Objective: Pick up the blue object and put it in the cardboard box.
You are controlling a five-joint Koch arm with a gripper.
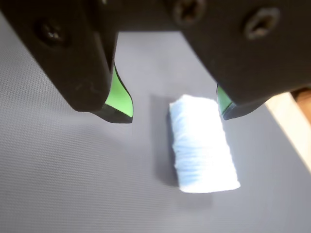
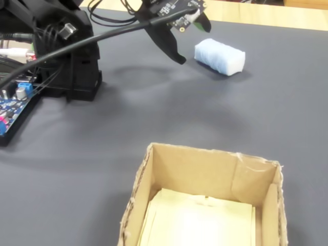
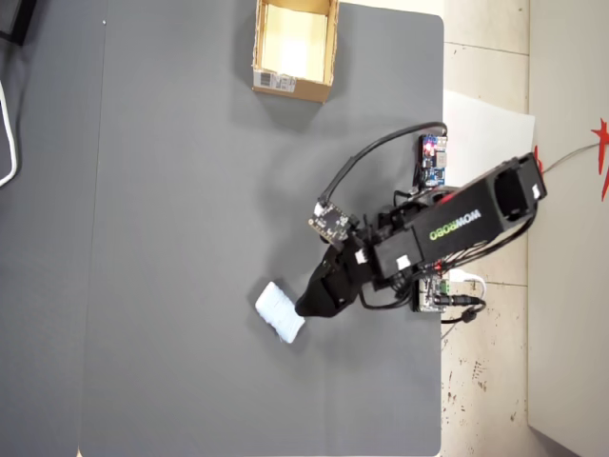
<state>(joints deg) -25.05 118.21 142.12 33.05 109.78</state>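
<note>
The blue object [image 1: 201, 145] is a pale light-blue soft block lying flat on the dark grey mat. In the wrist view it sits just beyond my gripper [image 1: 174, 115], closer to the right green-padded finger [image 1: 222, 101] than to the left one [image 1: 119, 97]. The jaws stand wide apart with nothing between them. In the fixed view the gripper [image 2: 192, 41] hovers just left of the block [image 2: 219, 56]. From overhead the gripper [image 3: 306, 307] is right beside the block [image 3: 280, 312]. The cardboard box [image 3: 285, 86] stands open at the mat's near end, and its rim [image 2: 205, 152] fills the fixed view's foreground.
The arm's black base [image 2: 72, 56], a blue circuit board [image 2: 15, 97] and cables sit at the left of the fixed view. The mat ends at a pale wooden table edge [image 2: 266, 15] just behind the block.
</note>
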